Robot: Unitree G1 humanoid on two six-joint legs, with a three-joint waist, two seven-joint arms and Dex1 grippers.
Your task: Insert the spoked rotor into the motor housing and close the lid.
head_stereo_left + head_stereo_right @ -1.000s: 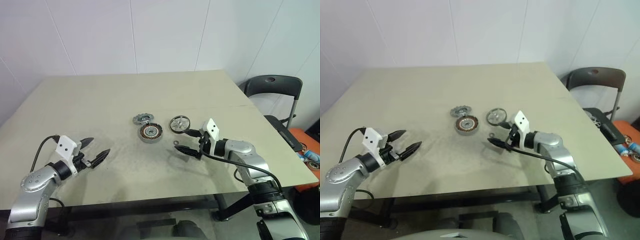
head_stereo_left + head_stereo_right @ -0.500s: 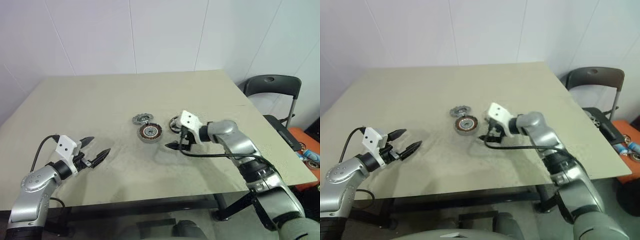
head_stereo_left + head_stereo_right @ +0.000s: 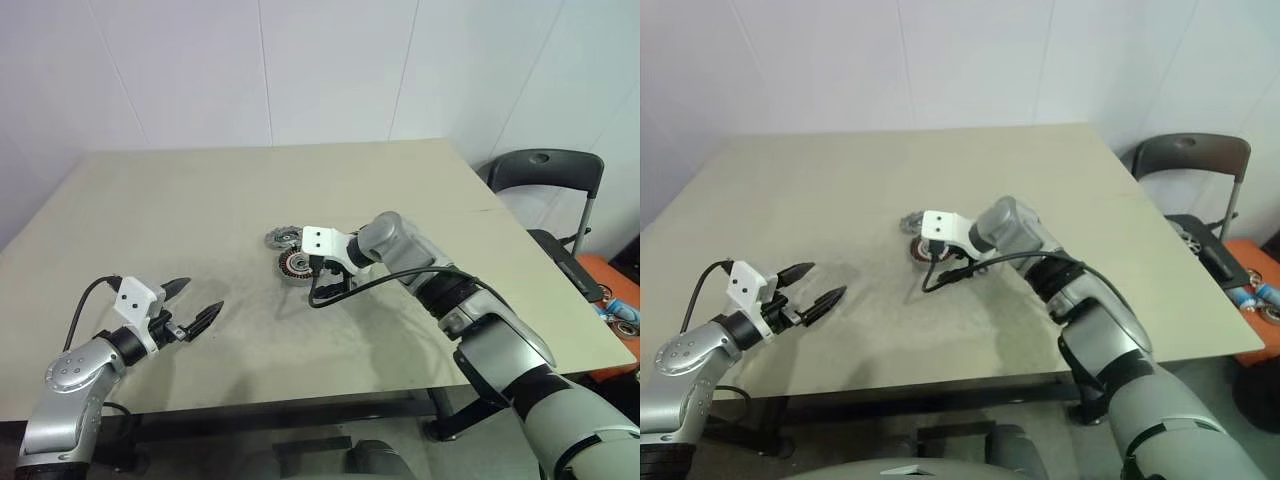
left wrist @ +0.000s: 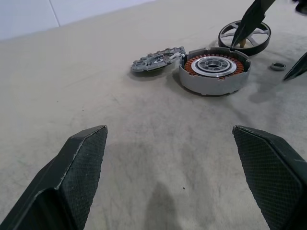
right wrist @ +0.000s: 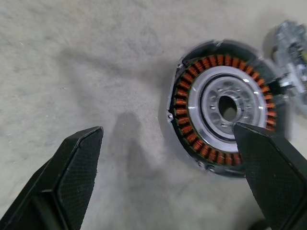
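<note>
- The table [image 3: 200,200] is wide and pale, and it carries three small round metal parts near its middle.
- The motor housing [image 4: 214,71] is a shallow silver cup. It sits flat on the table with orange windings in a ring inside it.
- The lid [image 4: 158,58] is a dull grey ribbed disc. It lies just beside the motor housing, and one edge rests up on the cup's rim.
- The spoked rotor [image 4: 245,37] is a dark wheel with a shiny rim. It lies on the table just to the right of the motor housing, on the side away from the lid.
- A tiny washer ring [image 4: 277,66] lies on the table near the spoked rotor.
- The right tool [image 5: 168,158] hangs over the motor housing and points down at it. Its two black fingers [image 5: 76,167] are spread wide apart and hold nothing.
- From the left wrist view, one black tip of the right tool is right above the far rim of the motor housing.
- The left tool [image 3: 195,305] is near the front left of the table, well apart from the parts. Its fingers are spread wide apart too, and it holds nothing.
- A dark chair [image 3: 545,175] stands past the right side of the table.
</note>
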